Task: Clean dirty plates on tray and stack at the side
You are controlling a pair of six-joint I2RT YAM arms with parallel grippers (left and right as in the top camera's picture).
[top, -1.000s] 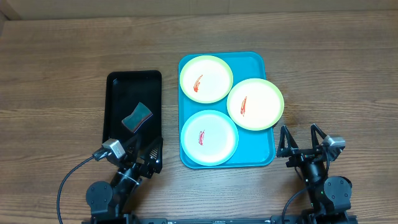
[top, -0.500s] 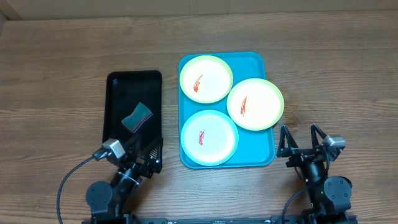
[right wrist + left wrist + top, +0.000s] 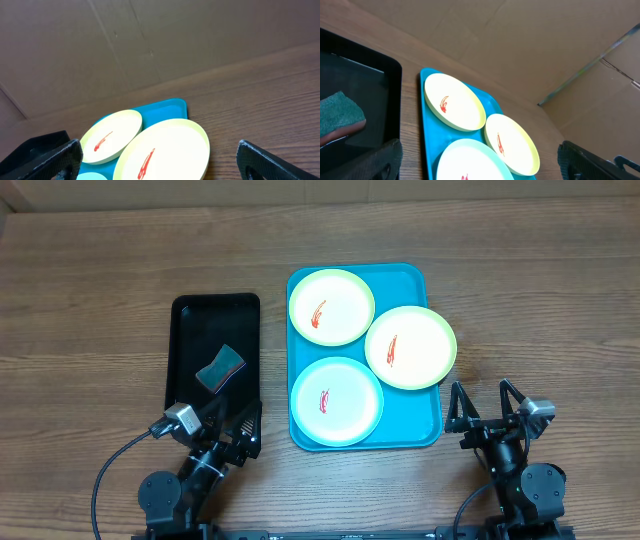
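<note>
While each carries a red smear, the light blue plate [image 3: 336, 400] lies at the turquoise tray's [image 3: 412, 276] near left, one yellow-green plate [image 3: 331, 307] at its far left, the other yellow-green plate [image 3: 410, 347] overhanging its right rim. Left of this tray, a black tray [image 3: 208, 320] holds a sponge [image 3: 220, 367]. Nearer than both, the left hand [image 3: 236, 424] and right hand [image 3: 482, 396] stand spread, empty.

Turquoise tray [image 3: 400, 280], yellow-green plates [image 3: 345, 295], light blue plate [image 3: 352, 395], red smears [image 3: 319, 314], black tray [image 3: 192, 328].
</note>
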